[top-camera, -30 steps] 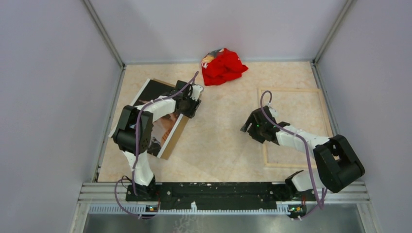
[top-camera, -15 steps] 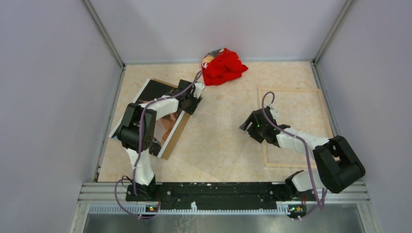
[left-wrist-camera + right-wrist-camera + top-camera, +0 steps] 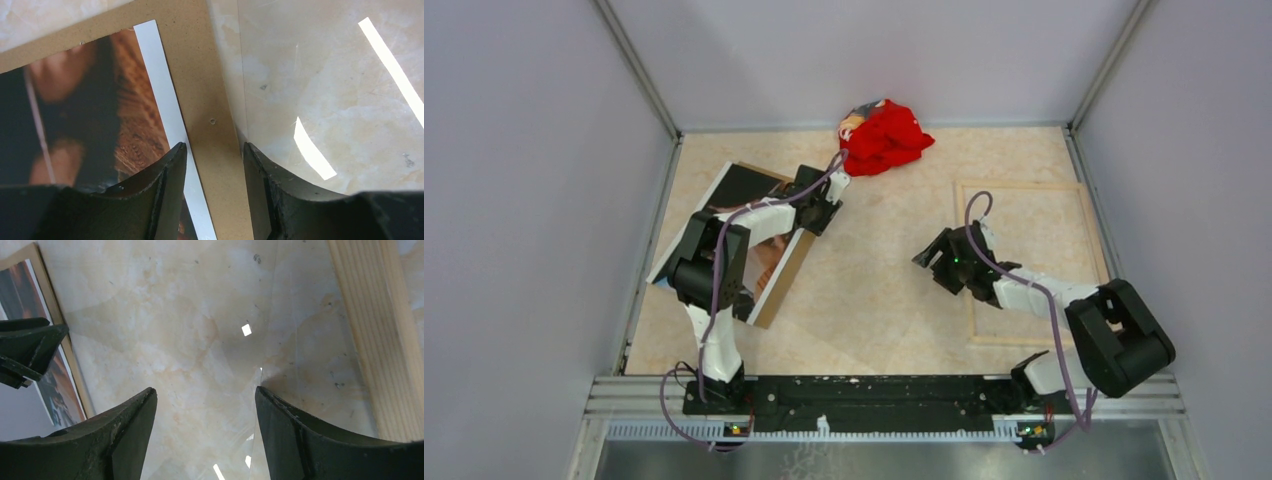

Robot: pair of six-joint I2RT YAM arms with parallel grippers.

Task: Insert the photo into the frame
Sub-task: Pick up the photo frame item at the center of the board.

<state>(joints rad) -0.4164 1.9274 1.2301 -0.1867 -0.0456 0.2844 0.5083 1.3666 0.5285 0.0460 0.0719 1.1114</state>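
The top view looks down from behind the arm bases over the whole tabletop [image 3: 874, 290]. The left wrist view faces down, close, past the left claw [image 3: 214, 190] onto the photo [image 3: 75, 100]. The right wrist view, low past the right claw [image 3: 205, 440], shares that photo at its left edge.

Laboratory robot test cell. A marble-patterned table [image 3: 874, 290] is enclosed by plain grey wall panels [image 3: 524, 200] joined with aluminium corner posts [image 3: 639, 70]. The left arm [image 3: 716, 262] and right arm [image 3: 1039, 290] are bolted to a black base rail [image 3: 874, 392] at the near edge.
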